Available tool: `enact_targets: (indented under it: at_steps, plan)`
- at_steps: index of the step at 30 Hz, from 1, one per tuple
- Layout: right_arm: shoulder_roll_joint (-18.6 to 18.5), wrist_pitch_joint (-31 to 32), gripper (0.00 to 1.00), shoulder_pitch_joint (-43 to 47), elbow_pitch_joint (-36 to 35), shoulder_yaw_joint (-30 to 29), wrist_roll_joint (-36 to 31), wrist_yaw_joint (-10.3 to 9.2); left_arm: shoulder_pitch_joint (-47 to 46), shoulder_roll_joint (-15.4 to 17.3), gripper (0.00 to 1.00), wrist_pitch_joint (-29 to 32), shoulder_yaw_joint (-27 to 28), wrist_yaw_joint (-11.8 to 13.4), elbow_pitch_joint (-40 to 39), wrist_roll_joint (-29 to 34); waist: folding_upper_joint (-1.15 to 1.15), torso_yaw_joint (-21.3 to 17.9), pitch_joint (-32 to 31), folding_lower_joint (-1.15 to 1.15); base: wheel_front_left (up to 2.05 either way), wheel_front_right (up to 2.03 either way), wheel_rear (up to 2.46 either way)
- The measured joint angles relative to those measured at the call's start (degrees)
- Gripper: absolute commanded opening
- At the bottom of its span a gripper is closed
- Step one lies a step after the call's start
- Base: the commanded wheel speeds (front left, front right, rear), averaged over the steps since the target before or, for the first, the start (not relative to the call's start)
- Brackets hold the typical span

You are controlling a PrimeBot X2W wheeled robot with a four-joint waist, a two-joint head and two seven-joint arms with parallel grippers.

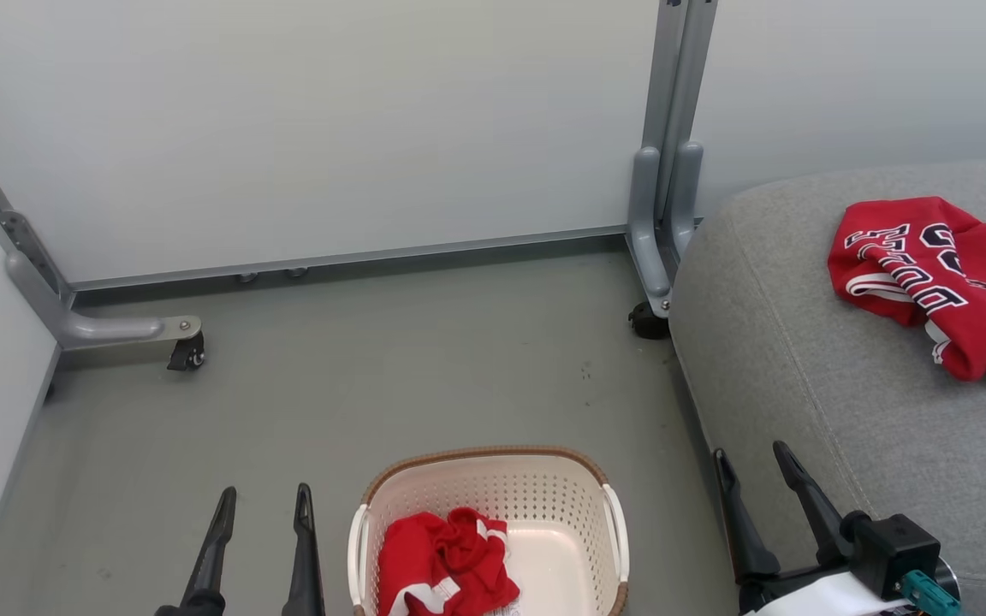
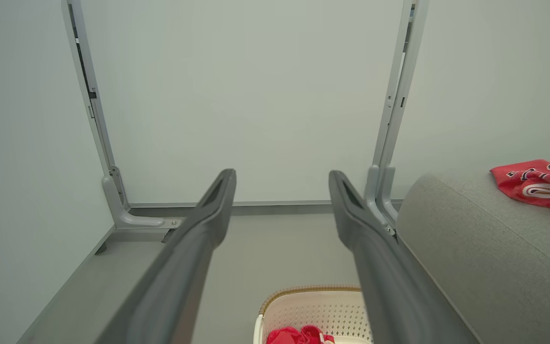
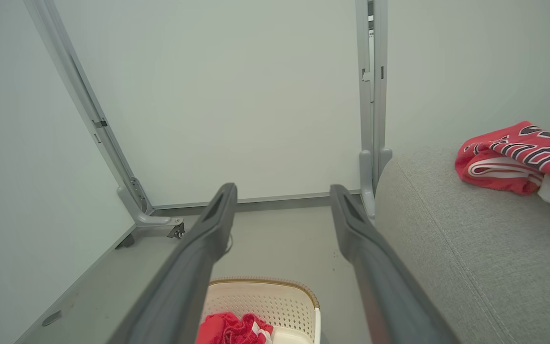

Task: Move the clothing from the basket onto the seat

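Observation:
A cream basket (image 1: 544, 479) with a brown rim stands on the floor at the bottom centre. One crumpled red garment with white trim (image 1: 446, 560) lies in its left half. A second red garment with black lettering (image 1: 929, 274) lies on the grey seat (image 1: 801, 368) at the right. My left gripper (image 1: 264, 500) is open, left of the basket, holding nothing. My right gripper (image 1: 751, 458) is open too, between the basket and the seat's front edge. The left wrist view shows the basket (image 2: 313, 308) below the open fingers (image 2: 208, 220); the right wrist view shows the garment in the basket (image 3: 232, 329).
Grey partition panels on castered metal feet (image 1: 116, 329) close off the back and left. A second post and caster (image 1: 651, 316) stand by the seat's far corner. Grey floor (image 1: 424, 359) lies between the basket and the panels.

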Motion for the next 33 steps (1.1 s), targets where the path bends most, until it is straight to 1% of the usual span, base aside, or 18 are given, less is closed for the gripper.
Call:
enact_targets:
  at_steps: [9, 20, 33]
  plan:
    - [0.0, 0.0, 1.00, -0.6, 0.4, 0.6, 0.0, 0.00, -0.1, 0.0, 1.00, 0.0, 1.0, -1.0, 1.2, 1.1, 0.00, -0.2, -0.2, 0.00, 0.00, 0.00, 0.00]
    - [-0.2, 0.0, 1.00, -0.6, 0.6, 0.6, 0.2, 0.00, -0.2, 0.0, 1.00, 0.0, 0.8, -2.1, 2.6, 1.7, 0.00, -0.2, -0.3, 0.00, 0.00, 0.00, 0.00]
    - [-0.2, 0.0, 1.00, -0.6, 1.1, 0.6, 0.2, 0.01, -0.3, 0.0, 1.00, 0.0, 0.3, -2.0, 2.6, 3.0, 0.00, -0.2, 0.1, 0.00, 0.00, 0.00, 0.00]
